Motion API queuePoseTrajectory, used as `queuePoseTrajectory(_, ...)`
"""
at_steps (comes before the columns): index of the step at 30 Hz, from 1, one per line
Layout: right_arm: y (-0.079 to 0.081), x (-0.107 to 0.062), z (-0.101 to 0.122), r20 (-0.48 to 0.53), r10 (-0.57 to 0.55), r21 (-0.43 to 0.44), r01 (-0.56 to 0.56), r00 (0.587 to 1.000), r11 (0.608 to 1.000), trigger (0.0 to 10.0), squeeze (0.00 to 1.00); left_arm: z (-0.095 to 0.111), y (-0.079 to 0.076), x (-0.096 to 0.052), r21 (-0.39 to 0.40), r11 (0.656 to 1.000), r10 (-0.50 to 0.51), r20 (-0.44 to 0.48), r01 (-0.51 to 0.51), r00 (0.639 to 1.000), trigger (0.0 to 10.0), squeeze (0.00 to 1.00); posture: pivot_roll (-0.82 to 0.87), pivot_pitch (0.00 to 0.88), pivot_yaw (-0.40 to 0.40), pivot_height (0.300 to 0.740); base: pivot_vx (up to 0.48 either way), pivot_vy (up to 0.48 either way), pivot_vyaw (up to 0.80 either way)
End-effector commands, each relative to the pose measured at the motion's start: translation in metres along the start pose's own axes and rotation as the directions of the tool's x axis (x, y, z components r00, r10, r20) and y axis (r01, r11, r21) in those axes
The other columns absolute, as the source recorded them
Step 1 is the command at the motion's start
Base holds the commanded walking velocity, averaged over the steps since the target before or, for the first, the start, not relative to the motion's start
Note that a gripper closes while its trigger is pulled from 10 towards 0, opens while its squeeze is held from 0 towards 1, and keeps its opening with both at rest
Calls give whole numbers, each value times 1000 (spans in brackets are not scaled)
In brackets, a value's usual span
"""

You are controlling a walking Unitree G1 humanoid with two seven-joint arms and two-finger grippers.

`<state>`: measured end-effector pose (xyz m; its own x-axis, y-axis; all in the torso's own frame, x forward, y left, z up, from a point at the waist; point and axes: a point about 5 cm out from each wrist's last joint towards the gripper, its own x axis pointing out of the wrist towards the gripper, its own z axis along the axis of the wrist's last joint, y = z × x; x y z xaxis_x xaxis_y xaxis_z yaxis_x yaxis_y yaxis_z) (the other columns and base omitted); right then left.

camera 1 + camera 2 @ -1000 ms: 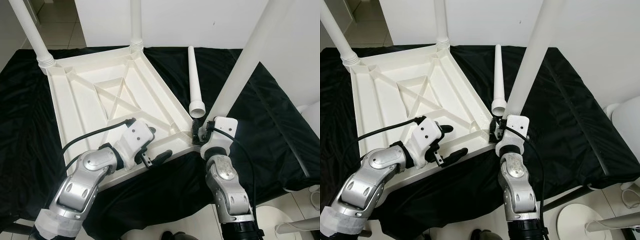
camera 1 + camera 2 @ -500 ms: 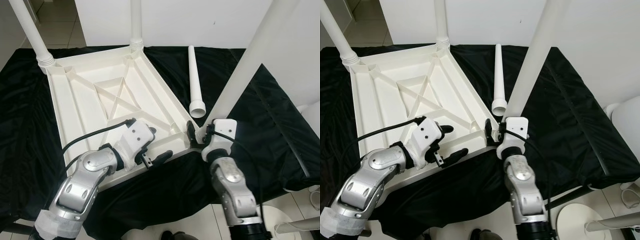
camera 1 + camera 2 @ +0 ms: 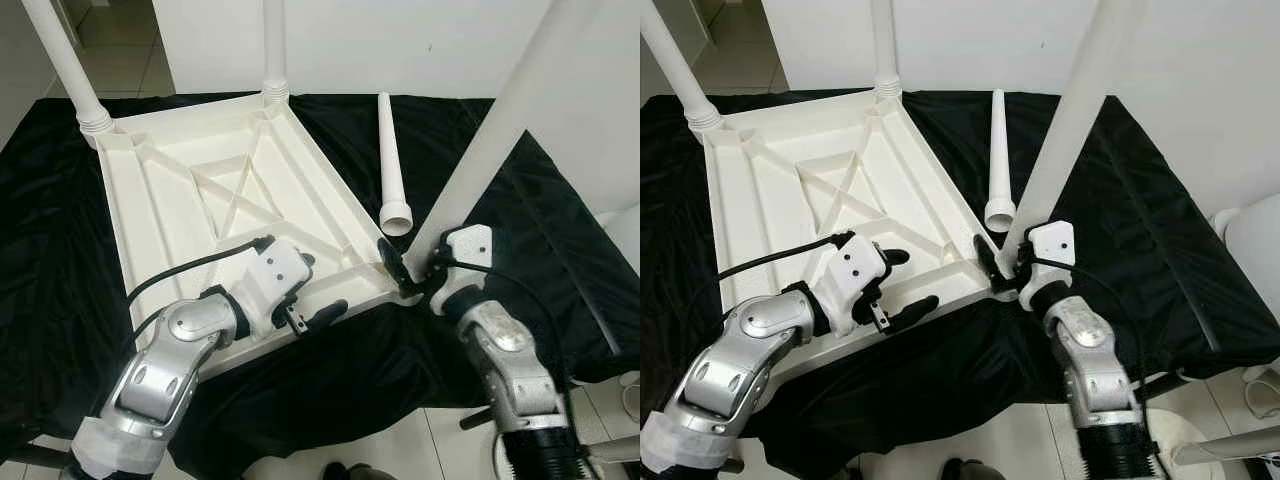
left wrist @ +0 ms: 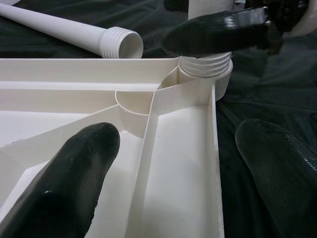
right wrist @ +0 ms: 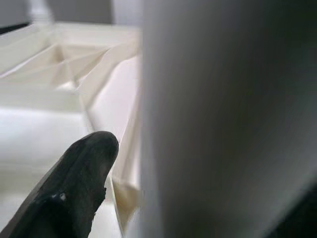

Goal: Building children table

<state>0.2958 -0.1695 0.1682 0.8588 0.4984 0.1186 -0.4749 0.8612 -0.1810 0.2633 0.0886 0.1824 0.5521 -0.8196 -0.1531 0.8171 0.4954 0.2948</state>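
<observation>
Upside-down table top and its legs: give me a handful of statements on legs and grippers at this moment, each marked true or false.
1. Three legs stand in corners of the upside-down table top. True.
2. The loose leg lies on the white floor. False: it lies on the black cloth beside the top.
3. The right gripper is at the base of the near-right leg. True.
4. The left gripper is shut on the loose leg. False: it is open, straddling the top's near edge.
5. The loose leg has a threaded end. True.
</observation>
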Motion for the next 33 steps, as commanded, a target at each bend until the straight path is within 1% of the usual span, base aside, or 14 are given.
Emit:
queuePoseTrajectory(1,-2,-2,-5,0,78,4,-78,997,997,4078,0,-3,0,1,4,1000,27,-14,-27,1000,10000,0,92,111,-31,740,0,0,0)
queuePoseTrajectory(3,-2,-2,-5,-1,96,3,-96,995,995,4078,0,-3,0,1,5,1000,28,-15,-28,999,10000,0,92,111,-31,740,0,0,0)
queuePoseTrajectory(4,-2,-1,-6,-3,104,-1,-104,995,995,2118,0,-3,0,1,5,1000,29,-15,-28,999,10000,0,93,117,-21,740,0,0,0)
queuePoseTrajectory(5,-2,-1,-6,-3,104,-1,-104,995,995,2118,0,-3,0,1,5,1000,29,-15,-28,999,10000,0,93,117,-21,740,0,0,0)
queuePoseTrajectory(6,-3,-1,-7,-4,112,3,-112,994,994,0,0,-2,1,1,7,1000,30,-15,-29,999,10000,0,94,116,-25,740,0,0,0)
queuePoseTrajectory(13,-5,-2,-13,-19,125,25,-124,992,992,0,0,-4,2,-2,3,999,41,-22,-41,999,10000,0,101,122,-26,740,0,0,0)
queuePoseTrajectory(14,-5,-3,-14,-20,122,30,-122,992,992,4980,0,-4,2,-2,4,999,42,-22,-42,999,10000,0,104,125,-25,740,0,0,0)
queuePoseTrajectory(15,-5,-3,-14,-20,122,30,-122,992,992,4980,0,-4,2,-2,4,999,42,-22,-42,999,10000,0,104,125,-25,740,0,0,0)
queuePoseTrajectory(16,-4,-3,-15,-20,121,33,-121,992,992,10000,0,-3,1,-2,4,999,42,-22,-42,999,10000,0,104,125,-25,740,0,0,0)
queuePoseTrajectory(23,0,-4,-17,8,60,104,-60,998,993,10000,0,-4,3,-4,1,999,50,-27,-50,998,10000,0,110,129,-30,740,0,0,0)
queuePoseTrajectory(24,2,-3,-16,11,22,123,-24,1000,992,10000,0,-4,4,-4,1,999,51,-27,-51,998,10000,0,112,137,-31,740,0,0,0)
queuePoseTrajectory(29,2,-1,-16,-3,-20,124,21,1000,992,10000,0,-3,4,-5,1,999,53,-28,-53,998,10000,0,110,139,-29,740,0,0,0)
queuePoseTrajectory(31,5,3,-16,-36,-112,118,115,993,986,10000,0,-4,4,-5,-1,999,53,-29,-53,998,10000,0,113,142,-26,740,0,0,0)
queuePoseTrajectory(33,12,7,-14,-50,-162,135,168,985,977,10000,0,-4,3,-4,-2,999,51,-30,-51,998,10000,0,122,141,-27,740,0,0,0)
